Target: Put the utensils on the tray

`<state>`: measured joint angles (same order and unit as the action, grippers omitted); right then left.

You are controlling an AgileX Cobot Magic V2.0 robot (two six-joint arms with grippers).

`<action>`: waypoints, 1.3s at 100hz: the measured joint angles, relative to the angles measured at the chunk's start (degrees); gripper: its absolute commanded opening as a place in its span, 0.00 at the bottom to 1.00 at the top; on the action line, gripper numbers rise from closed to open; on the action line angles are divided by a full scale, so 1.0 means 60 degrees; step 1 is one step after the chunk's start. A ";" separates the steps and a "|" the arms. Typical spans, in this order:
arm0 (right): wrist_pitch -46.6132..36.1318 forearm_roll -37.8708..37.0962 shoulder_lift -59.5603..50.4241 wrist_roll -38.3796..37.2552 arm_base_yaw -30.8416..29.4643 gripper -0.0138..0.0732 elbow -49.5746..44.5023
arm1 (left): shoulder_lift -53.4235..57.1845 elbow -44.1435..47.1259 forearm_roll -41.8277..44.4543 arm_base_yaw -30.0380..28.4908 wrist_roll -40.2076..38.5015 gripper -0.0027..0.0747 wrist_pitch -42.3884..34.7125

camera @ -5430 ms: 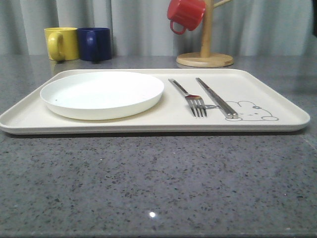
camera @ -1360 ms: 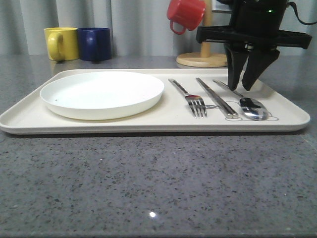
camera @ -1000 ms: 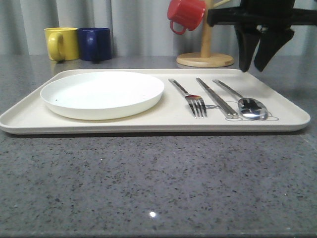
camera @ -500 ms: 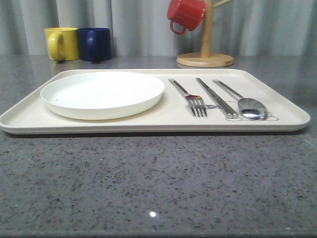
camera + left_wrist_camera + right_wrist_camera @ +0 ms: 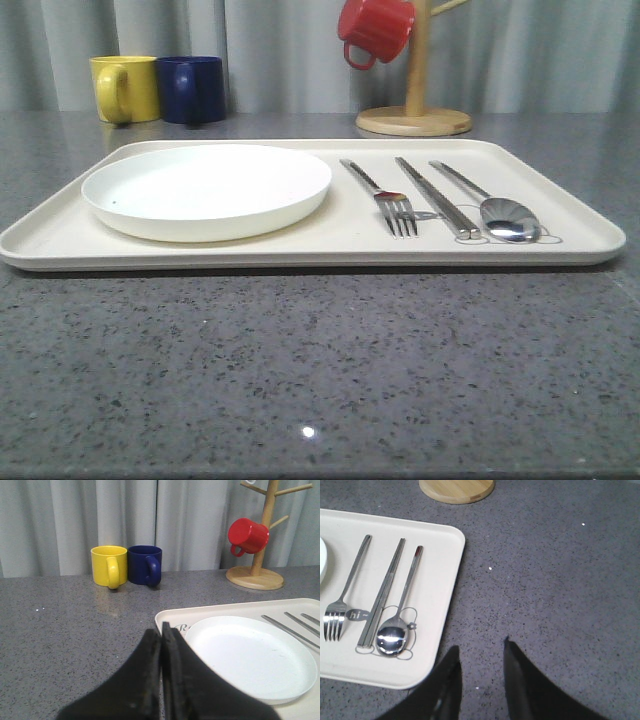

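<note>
The cream tray lies across the table and holds all three utensils side by side on its right half: the fork, the chopsticks and the spoon. In the right wrist view the fork, chopsticks and spoon lie on the tray, and my right gripper hangs open and empty over bare table beside the tray's corner. My left gripper is shut with nothing in it, near the tray's left end.
A round white plate fills the tray's left half. A yellow mug and a dark blue mug stand at the back left. A wooden mug tree with a red mug stands at the back right.
The spoon has come to lie on the tray beside the chopsticks. My right gripper, open at the right edge of the picture a second ago, has risen and drawn back out of the front view.
</note>
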<state>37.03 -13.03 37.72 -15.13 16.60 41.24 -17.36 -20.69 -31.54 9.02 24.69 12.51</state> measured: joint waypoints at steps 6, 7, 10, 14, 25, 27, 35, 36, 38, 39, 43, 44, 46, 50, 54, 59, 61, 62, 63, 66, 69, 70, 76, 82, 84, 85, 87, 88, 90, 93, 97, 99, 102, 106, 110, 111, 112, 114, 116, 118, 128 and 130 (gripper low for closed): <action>-0.0086 -0.0018 -0.0676 0.0000 0.0000 0.40 -0.0482 | 0.0000 0.0000 0.0000 0.0000 0.0000 0.01 0.0000; -0.0095 -0.0018 -0.0744 0.0000 0.0000 0.39 -0.0532 | 0.0000 0.0000 0.0000 0.0000 0.0000 0.01 0.0000; -0.0151 -0.0018 -0.1004 0.0000 0.0000 0.37 -0.0726 | 0.0000 0.0000 0.0000 0.0000 0.0000 0.01 0.0000; -0.0223 -0.0018 -0.1355 0.0000 0.0000 0.31 -0.0990 | 0.0000 0.0000 0.0000 0.0000 0.0000 0.01 0.0000; -0.0426 -0.0054 -0.2056 0.0000 0.0000 0.12 -0.1537 | 0.0000 0.0000 0.0000 0.0000 0.0000 0.01 0.0000; -0.0435 -0.0054 -0.2140 0.0000 0.0000 0.08 -0.1604 | 0.0000 0.0000 0.0000 0.0000 0.0000 0.01 0.0000; -0.0476 -0.0054 -0.2303 0.0000 0.0000 0.08 -0.1739 | 0.0000 0.0000 0.0000 0.0000 0.0000 0.01 0.0000; -0.0495 -0.0054 -0.2299 0.0000 0.0000 0.08 -0.1738 | 0.0000 0.0000 0.0000 0.0000 0.0000 0.01 0.0000; -0.0495 -0.0054 -0.2306 0.0000 0.0000 0.08 -0.1738 | 0.0000 0.0000 0.0000 0.0000 0.0000 0.01 0.0000; -0.0495 -0.0054 -0.2306 0.0000 0.0000 0.08 -0.1738 | 0.0000 0.0000 0.0000 0.0000 0.0000 0.01 0.0000; -0.0515 -0.0072 -0.2306 0.0000 0.0000 0.08 -0.1738 | 0.0000 0.0000 0.0000 0.0000 0.0000 0.01 0.0000; -0.0515 -0.0072 -0.2306 0.0000 0.0000 0.08 -0.1738 | 0.0000 0.0000 0.0000 0.0000 0.0000 0.01 0.0000; -0.0515 -0.0072 -0.2306 0.0000 0.0000 0.08 -0.1738 | 0.0000 0.0000 0.0000 0.0000 0.0000 0.01 0.0000; -0.0515 -0.0072 -0.2306 0.0018 0.0000 0.08 -0.1738 | 0.0000 0.0000 0.0000 0.0000 0.0000 0.01 0.0000; -0.0515 -0.0072 -0.2306 0.0018 0.0000 0.08 -0.1738 | 0.0000 0.0000 0.0000 0.0000 0.0000 0.01 0.0000; -0.0515 -0.0072 -0.2306 0.0018 0.0000 0.08 -0.1738 | 0.0000 0.0000 0.0000 0.0000 0.0000 0.01 0.0000; -0.0515 -0.0072 -0.2306 0.0018 0.0000 0.08 -0.1738 | 0.0000 0.0000 0.0000 0.0000 0.0000 0.01 0.0000; -0.0515 -0.0072 -0.2306 0.0018 0.0000 0.08 -0.1738 | 0.0000 0.0000 0.0000 0.0000 0.0000 0.01 0.0000; -0.0515 -0.0072 -0.2306 0.0018 0.0000 0.08 -0.1738 | 0.0000 0.0000 0.0000 0.0000 0.0000 0.01 0.0000; -0.0515 -0.0072 -0.2306 0.0018 0.0000 0.08 -0.1738 | 0.0000 0.0000 0.0000 0.0000 0.0000 0.01 0.0000; -0.0515 -0.0072 -0.2306 0.0018 0.0000 0.08 -0.1738 | 0.0000 0.0000 0.0000 0.0000 0.0000 0.01 0.0000; -0.0515 -0.0072 -0.2306 0.0018 0.0000 0.08 -0.1738 | 0.0000 0.0000 0.0000 0.0000 0.0000 0.01 0.0000; -0.0515 -0.0072 -0.2306 0.0018 0.0000 0.08 -0.1738 | 0.0000 0.0000 0.0000 0.0000 0.0000 0.01 0.0000; -0.0515 -0.0072 -0.2306 0.0018 0.0000 0.08 -0.1738 | 0.0000 0.0000 0.0000 0.0000 0.0000 0.01 0.0000; -0.0515 -0.0072 -0.2306 0.0018 0.0000 0.08 -0.1738 | 0.0000 0.0000 0.0000 0.0000 0.0000 0.01 0.0000; -0.0515 -0.0072 -0.2306 0.0018 0.0000 0.08 -0.1738 | 0.0000 0.0000 0.0000 0.0000 0.0000 0.01 0.0000; -0.0515 -0.0072 -0.2306 0.0018 0.0000 0.08 -0.1738 | 0.0000 0.0000 0.0000 0.0000 0.0000 0.01 0.0000; -0.0515 -0.0072 -0.2306 0.0018 0.0000 0.08 -0.1738 | 0.0000 0.0000 0.0000 0.0000 0.0000 0.01 0.0000; -0.0515 -0.0072 -0.2306 0.0018 0.0000 0.08 -0.1738 | 0.0000 0.0000 0.0000 0.0000 0.0000 0.01 0.0000; -0.0515 -0.0084 -0.2306 0.0018 0.0000 0.08 -0.1738 | 0.0000 0.0000 0.0000 0.0000 0.0000 0.01 0.0000; -0.0515 -0.0093 -0.2306 0.0018 0.0000 0.08 -0.1738 | 0.0000 0.0000 0.0000 0.0000 0.0000 0.01 0.0000; -0.0515 -0.0109 -0.2306 0.0018 0.0000 0.08 -0.1738 | 0.0000 0.0000 0.0000 0.0000 0.0000 0.01 0.0000; -0.0515 -0.0168 -0.2306 0.0018 0.0000 0.08 -0.1738 | 0.0000 0.0000 0.0000 0.0000 0.0000 0.01 0.0000; -0.0515 -0.0243 -0.2306 0.0018 0.0000 0.08 -0.1738 | 0.0000 0.0000 0.0000 0.0000 0.0000 0.01 0.0000; -0.0579 -0.0346 -0.2322 0.0018 0.0000 0.08 -0.1757 | 0.0000 0.0000 0.0000 0.0000 0.0000 0.01 0.0000; -0.0602 -0.0360 -0.2344 0.0018 0.0000 0.08 -0.1770 | 0.0000 0.0000 0.0000 0.0000 0.0000 0.01 0.0000; -0.0654 -0.0387 -0.2363 0.0018 0.0000 0.08 -0.1795 | 0.0000 0.0000 0.0000 0.0000 0.0000 0.01 0.0000; -0.0765 -0.0419 -0.2390 0.0018 0.0000 0.08 -0.1848 | 0.0000 0.0000 0.0000 0.0000 0.0000 0.01 0.0000; -0.0891 -0.0429 -0.2460 0.0018 -0.0017 0.08 -0.1914 | 0.0000 0.0000 0.0000 0.0000 0.0000 0.01 0.0000; -0.0984 -0.0458 -0.2528 0.0037 -0.0014 0.08 -0.1998 | 0.0000 0.0000 0.0000 0.0000 0.0000 0.01 0.0000; -0.1866 -0.0506 -0.3018 0.0037 -0.0077 0.08 -0.2600 | 0.0000 0.0000 0.0000 0.0000 0.0000 0.01 0.0000; -0.2060 -0.0506 -0.3156 0.0037 -0.0079 0.08 -0.2760 | 0.0000 0.0000 0.0000 0.0000 0.0000 0.01 0.0000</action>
<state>24.67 -16.07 18.79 -14.91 16.13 24.68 -17.36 -20.69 -31.54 9.02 24.69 12.51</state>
